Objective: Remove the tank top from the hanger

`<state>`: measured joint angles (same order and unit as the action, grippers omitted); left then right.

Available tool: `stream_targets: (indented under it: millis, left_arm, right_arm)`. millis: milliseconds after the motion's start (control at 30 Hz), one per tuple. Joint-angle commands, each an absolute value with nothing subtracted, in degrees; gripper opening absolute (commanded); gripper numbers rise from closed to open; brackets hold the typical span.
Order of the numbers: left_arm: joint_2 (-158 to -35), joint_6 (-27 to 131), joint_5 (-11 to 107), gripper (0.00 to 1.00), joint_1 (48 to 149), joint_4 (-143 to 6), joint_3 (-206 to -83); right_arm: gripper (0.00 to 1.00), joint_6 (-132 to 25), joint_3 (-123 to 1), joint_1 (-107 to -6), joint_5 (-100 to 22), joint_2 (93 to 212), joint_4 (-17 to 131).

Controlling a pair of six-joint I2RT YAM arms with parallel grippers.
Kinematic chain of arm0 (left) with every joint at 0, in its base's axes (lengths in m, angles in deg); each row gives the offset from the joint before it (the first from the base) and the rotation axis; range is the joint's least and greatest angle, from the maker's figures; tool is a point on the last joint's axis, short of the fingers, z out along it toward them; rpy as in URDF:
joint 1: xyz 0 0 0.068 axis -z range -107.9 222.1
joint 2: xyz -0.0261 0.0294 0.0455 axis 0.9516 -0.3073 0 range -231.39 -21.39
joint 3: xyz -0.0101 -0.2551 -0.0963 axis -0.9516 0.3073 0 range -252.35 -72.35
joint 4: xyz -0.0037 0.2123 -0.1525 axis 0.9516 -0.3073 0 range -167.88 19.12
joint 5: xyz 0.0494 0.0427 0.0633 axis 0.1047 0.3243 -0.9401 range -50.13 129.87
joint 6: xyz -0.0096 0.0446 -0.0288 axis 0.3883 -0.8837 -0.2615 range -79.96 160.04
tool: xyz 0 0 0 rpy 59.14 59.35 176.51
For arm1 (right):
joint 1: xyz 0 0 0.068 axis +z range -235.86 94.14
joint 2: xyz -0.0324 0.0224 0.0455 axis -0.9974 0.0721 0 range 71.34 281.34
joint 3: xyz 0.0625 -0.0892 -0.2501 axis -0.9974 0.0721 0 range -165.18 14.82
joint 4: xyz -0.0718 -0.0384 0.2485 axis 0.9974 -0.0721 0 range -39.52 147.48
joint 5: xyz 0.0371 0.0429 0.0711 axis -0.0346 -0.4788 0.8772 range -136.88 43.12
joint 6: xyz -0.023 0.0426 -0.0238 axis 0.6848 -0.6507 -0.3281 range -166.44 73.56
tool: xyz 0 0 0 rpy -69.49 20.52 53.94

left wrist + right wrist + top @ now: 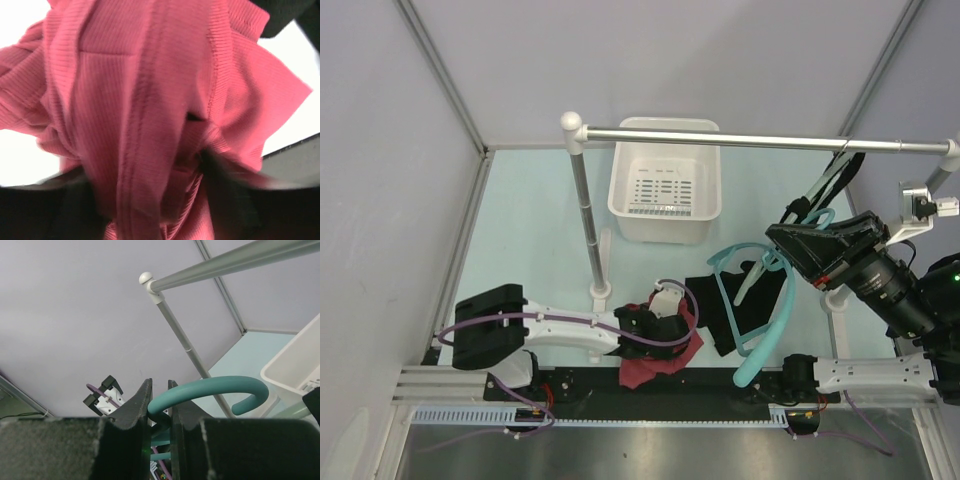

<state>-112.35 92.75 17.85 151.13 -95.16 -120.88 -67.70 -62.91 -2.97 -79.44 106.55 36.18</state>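
The red ribbed tank top lies crumpled on the table near the front edge, off the hanger. It fills the left wrist view. My left gripper sits low on top of it. The dark fingers stand apart with red cloth bunched between them, so this gripper is open. The teal hanger hangs tilted above the table with no garment on it. My right gripper is shut on its hook, which sits pinched between the black fingers of that gripper.
A white basket stands at the back centre under the clothes rail. The rail's left pole stands just behind the left arm. A black garment hangs from the rail behind the hanger.
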Motion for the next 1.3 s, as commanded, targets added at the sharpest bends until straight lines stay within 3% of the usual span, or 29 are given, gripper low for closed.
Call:
stream_targets:
  millis: [0,67,100,133,467,700,1100,1200,1233,1267]
  left_arm:
    - [-113.86,96.03,16.32,0.37,151.38,-93.21,-120.34]
    - [-111.67,94.81,15.09,0.21,151.38,-93.56,-120.60]
    - [-110.87,93.15,13.43,0.06,151.38,-93.99,-121.04]
    - [-110.16,92.43,12.63,0.00,151.38,-95.74,-121.82]
    - [-101.90,76.19,-2.92,0.00,149.89,-103.85,-141.33]
    - [-99.17,65.28,2.07,0.00,138.56,-92.89,-146.35]
    - [-115.15,47.96,1.20,0.00,125.98,-72.49,-162.07]
    - [-122.97,45.85,2.86,0.11,124.05,-73.24,-168.04]
    - [-124.82,45.06,2.34,0.35,123.52,-74.91,-172.50]
    - [-126.92,44.53,1.82,0.50,123.43,-76.75,-174.72]
  right_arm:
    - [0.00,-68.15,-63.75,-2.98,-79.67,106.06,37.00]
    - [0.00,-68.15,-63.84,-2.98,-79.23,106.06,37.17]
    - [0.00,-68.06,-63.93,-2.98,-78.96,106.06,37.17]
    - [0.00,-67.97,-64.10,-2.98,-78.88,106.06,37.17]
    - [0.00,-66.04,-66.12,-2.98,-76.94,106.59,37.35]
    - [0.00,-65.86,-67.44,-2.98,-75.62,107.47,36.74]
    - [0.00,-65.86,-69.11,-2.98,-74.22,108.61,35.68]
    - [0.00,-66.65,-68.85,-2.98,-74.30,109.05,35.59]
    - [0.00,-67.00,-68.85,-2.98,-73.96,109.31,35.85]
    - [0.00,-67.18,-68.94,-2.98,-73.69,109.66,35.86]
